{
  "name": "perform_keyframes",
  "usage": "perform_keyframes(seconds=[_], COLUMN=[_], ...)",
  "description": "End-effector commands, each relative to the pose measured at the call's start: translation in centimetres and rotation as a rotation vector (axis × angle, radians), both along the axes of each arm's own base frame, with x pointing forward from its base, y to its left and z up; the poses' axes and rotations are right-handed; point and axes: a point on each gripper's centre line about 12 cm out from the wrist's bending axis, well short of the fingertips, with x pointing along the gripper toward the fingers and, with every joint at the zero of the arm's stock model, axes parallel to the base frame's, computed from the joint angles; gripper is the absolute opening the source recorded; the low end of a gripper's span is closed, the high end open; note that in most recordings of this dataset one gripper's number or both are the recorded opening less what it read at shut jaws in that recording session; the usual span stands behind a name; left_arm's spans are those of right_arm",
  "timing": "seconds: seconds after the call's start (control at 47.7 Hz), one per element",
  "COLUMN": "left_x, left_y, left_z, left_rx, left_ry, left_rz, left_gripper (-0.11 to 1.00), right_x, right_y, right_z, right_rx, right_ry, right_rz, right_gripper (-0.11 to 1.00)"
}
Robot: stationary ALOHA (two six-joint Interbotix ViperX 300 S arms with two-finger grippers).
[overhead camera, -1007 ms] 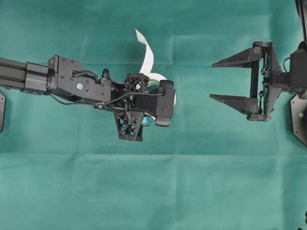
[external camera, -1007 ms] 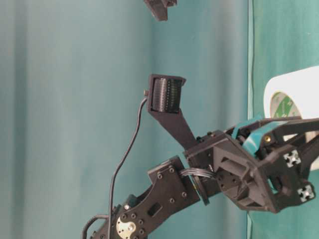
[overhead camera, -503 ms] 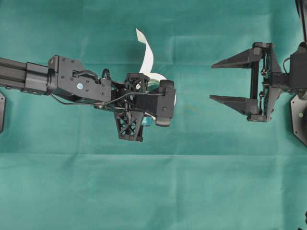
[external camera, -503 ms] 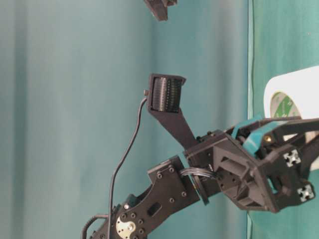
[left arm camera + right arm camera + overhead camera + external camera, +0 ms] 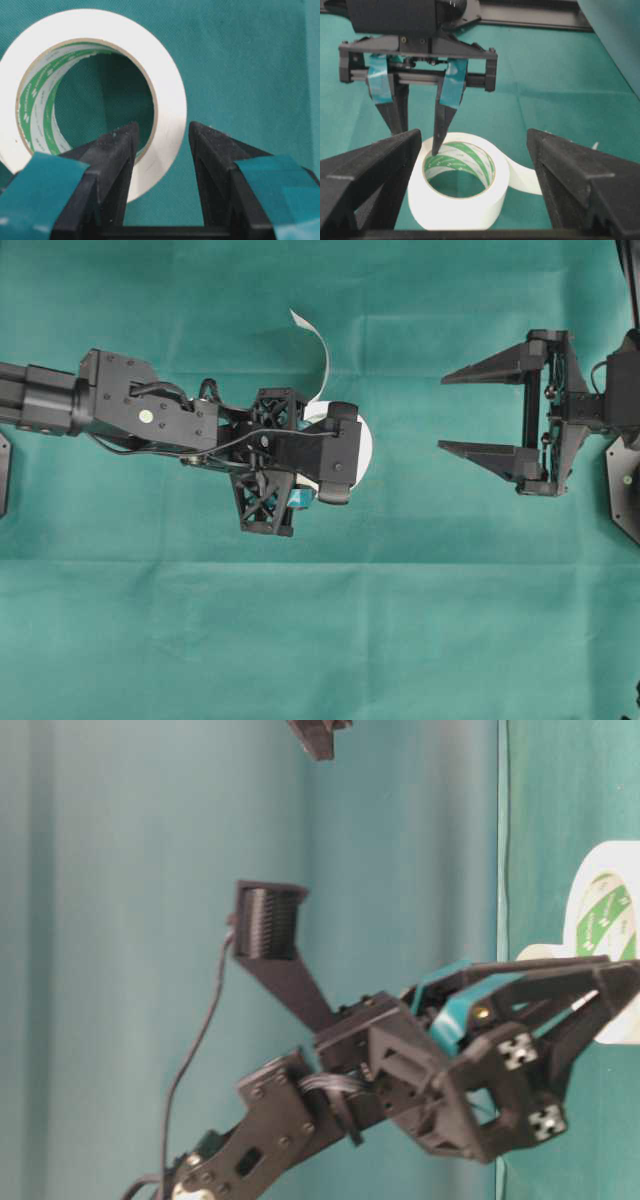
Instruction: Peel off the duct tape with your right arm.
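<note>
Here the tape (image 5: 459,184) lies flat on the green bench (image 5: 320,640), near the middle, with a loose white strip (image 5: 318,352) curling off it. The left pincer (image 5: 162,145) straddles the roll's wall, one finger (image 5: 441,127) inside the core and the other (image 5: 395,114) outside; a gap shows beside each finger, so the jaws stand part spread and clamp nothing. The right pincer (image 5: 470,408) hangs well apart to the right, its two pointed fingers spread wide and aimed at the roll, holding nothing.
</note>
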Motion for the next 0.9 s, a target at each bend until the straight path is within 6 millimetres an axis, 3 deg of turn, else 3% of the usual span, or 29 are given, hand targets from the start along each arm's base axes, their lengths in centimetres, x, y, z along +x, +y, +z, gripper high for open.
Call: perform_keyframes(seconds=[0.0,0.357,0.881], left_x=[-0.2,-1.5,-3.9], left_y=[-0.3,-0.7,-0.7], left_z=[3.1,7.7,10.9], left_rx=[-0.002,-0.002,-0.002], left_ry=[-0.067,-0.169,-0.249], left_rz=[-0.004,-0.016,-0.018], left_gripper=[0.4,0.39,0.39], right_x=[0.1,-0.1,-0.1], right_y=[0.1,0.7,1.2], right_z=[0.6,1.1,1.2], right_rx=[-0.001,-0.003,0.001], right_ry=[-0.018,-0.037,-0.035], right_rz=[0.006,0.026,0.048], right_gripper=[0.55,0.55,0.55])
